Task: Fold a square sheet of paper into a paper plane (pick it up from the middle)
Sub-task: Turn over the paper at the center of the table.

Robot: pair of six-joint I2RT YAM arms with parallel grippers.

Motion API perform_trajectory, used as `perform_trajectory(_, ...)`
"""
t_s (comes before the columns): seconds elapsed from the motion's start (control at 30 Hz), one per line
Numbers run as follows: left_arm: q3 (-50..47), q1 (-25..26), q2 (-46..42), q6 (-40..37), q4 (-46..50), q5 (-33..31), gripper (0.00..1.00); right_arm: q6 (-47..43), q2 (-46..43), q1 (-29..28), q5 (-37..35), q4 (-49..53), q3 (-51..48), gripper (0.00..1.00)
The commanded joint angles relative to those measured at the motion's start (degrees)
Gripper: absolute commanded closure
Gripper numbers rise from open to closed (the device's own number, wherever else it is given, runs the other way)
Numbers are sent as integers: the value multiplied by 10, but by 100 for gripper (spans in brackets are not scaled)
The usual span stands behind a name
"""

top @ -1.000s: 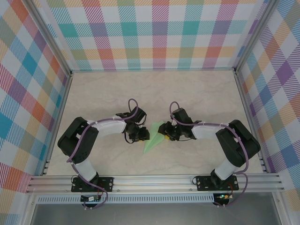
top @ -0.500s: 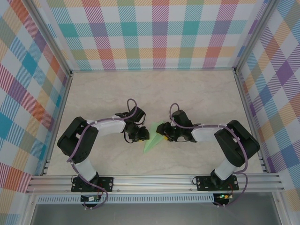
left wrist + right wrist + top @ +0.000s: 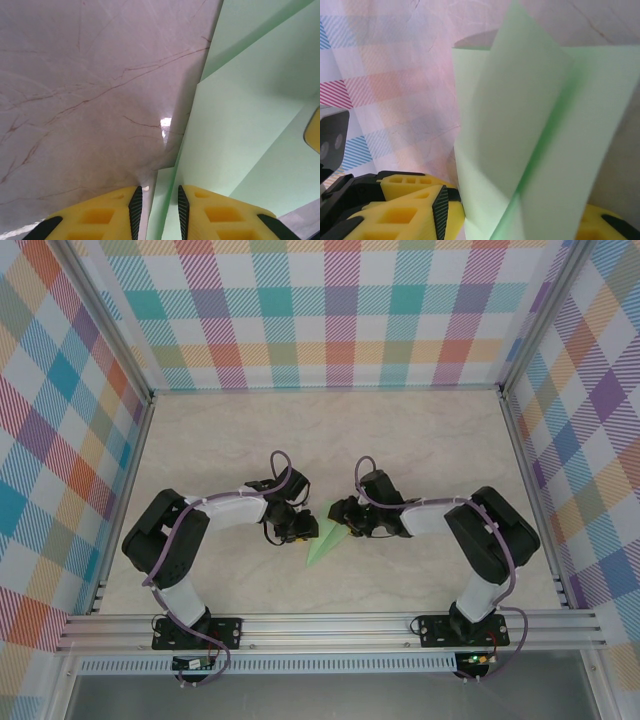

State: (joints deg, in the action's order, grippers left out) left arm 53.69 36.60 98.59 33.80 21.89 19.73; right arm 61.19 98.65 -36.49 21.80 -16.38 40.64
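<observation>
A: Start left. L gripper (image 3: 298, 528), what state?
B: Jaws close together, slim gap btwn them. The plane (image 3: 323, 543) runs an edge up into that gap. On the wrist cam the green lies against the right-hand finger (image 3: 220, 212), w/ a sliver of table (image 3: 75, 100) showing by the other one. Pinched or just straddled, can't tell.
A: Where's the plane vs. that gripper?
B: Just to its right, meeting it at the tips. It lies on the table, pointed end off to the near side of the gripper, wide end further right.
A: Flat?
B: Not fully. Ahead of the L tips one layer sits over another, w/ a crease slanting away to the right.
A: OK, R gripper (image 3: 347, 516)?
B: At the plane's wide end, facing the L gripper, near but apart. Jaws spread. Green panels stand up btwn them, meeting at a crease. One panel's edge reaches the pad of the finger (image 3: 415, 210) at lower left of its cam. The other finger is a yellow corner at lower right, just past the paper.
A: Holding it?
B: Can't tell if the pads bear on it. The gap's wide and paper fills it.
</observation>
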Motion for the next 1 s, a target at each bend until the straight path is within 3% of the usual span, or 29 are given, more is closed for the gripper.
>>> perform_trajectory(0.0, -19, -4, -2, 8, -13, 3, 72, -8, 15, -5, 11, -16, 15, 60)
perform_trajectory(0.27, -26, -7, -31, 11, -20, 7, 71, -36, 14, -5, 14, -8, 28, 76)
perform_trajectory(0.5, -86, -8, -150, 51, -29, -86, 69, -96, -9, -5, 5, 89, 70, 90)
perform_trajectory(0.77, -166, -21, -379, 84, 39, -233, 64, -212, -78, -10, -88, 341, 162, 90)
perform_trajectory(0.97, -223, -29, -519, 113, 77, -325, 55, -312, -80, -39, -261, 600, 307, 90)
